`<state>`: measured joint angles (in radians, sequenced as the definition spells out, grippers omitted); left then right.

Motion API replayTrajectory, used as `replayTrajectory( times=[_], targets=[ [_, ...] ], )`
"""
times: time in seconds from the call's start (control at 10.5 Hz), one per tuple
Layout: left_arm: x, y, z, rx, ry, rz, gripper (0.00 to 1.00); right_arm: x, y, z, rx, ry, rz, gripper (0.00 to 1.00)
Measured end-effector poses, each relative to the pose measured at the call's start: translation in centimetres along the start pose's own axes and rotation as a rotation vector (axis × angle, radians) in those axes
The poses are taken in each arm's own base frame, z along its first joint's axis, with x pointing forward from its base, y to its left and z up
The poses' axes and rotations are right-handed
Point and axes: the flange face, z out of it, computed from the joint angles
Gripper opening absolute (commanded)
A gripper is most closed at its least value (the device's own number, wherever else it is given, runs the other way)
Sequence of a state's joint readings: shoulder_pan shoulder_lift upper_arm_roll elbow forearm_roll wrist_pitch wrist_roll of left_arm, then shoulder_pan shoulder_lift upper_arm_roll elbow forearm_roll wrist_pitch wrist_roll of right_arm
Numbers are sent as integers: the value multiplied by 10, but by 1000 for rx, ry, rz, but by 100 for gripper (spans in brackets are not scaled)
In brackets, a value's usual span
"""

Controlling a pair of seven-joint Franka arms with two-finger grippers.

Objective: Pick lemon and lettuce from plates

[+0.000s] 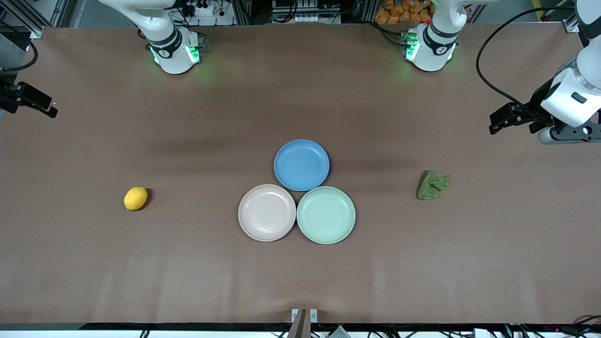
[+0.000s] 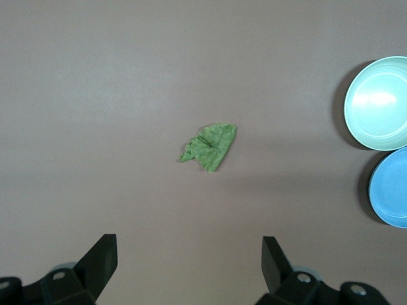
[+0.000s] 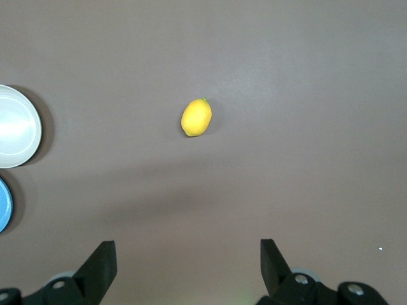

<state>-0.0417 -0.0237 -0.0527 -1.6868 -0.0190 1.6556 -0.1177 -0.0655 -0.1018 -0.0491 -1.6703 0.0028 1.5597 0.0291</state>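
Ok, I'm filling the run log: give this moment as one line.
yellow oval lemon: on table, off plates | wrinkly green lettuce leaf: on table | left gripper: open above lettuce | right gripper: open above lemon

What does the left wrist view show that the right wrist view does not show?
Only the left wrist view shows the lettuce, the mint green plate and the open left pincer. Only the right wrist view shows the lemon, the beige-pink plate and the open right pincer. Both show the blue plate and the brown table.
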Motion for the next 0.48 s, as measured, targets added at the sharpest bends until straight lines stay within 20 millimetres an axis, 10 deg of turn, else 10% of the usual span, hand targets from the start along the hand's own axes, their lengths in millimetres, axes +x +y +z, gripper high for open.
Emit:
replayTrajectory(
  times=[0.48],
  targets=[
    [-6,1,-6,-1,19,3,100,0,-4,12,-1,-25,-8,100]
  ],
)
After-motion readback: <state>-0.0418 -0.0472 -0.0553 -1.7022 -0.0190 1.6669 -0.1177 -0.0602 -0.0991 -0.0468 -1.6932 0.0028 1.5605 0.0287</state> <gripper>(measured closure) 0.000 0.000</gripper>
